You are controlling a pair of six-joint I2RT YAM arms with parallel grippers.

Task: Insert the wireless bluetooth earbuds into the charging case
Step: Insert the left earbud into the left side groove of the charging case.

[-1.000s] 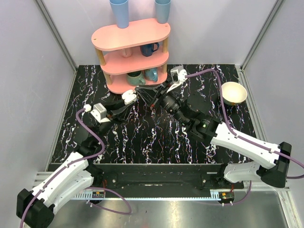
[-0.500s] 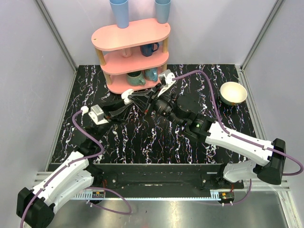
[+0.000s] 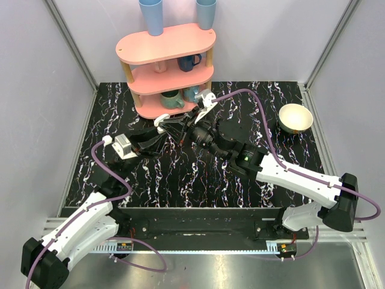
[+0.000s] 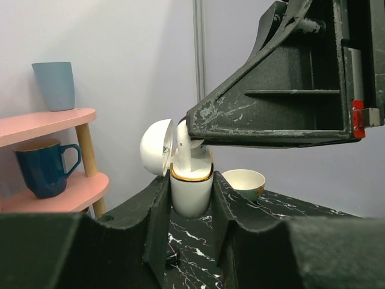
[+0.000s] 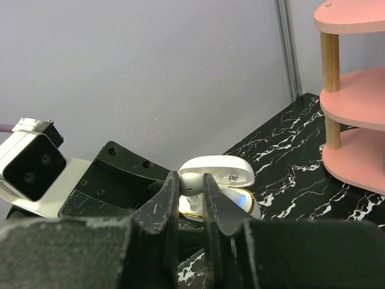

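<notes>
I see the shelf (image 3: 165,45) crowding the case (image 3: 161,120) at 12 o'clock. The bowl (image 3: 296,118) sits well apart at 3, and the tabletop (image 3: 180,177) is open at 6.

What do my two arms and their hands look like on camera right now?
The left arm and right arm have white link shells, black joints and a looping purple cable each. A white camera box sits at each wrist. The left hand and right hand are black, angular, two-fingered, the right one scuffed whitish.

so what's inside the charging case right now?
One earbud, pinched by the right fingers, is partly in the open charging case. Deeper inside is hidden; no second earbud visible.
</notes>
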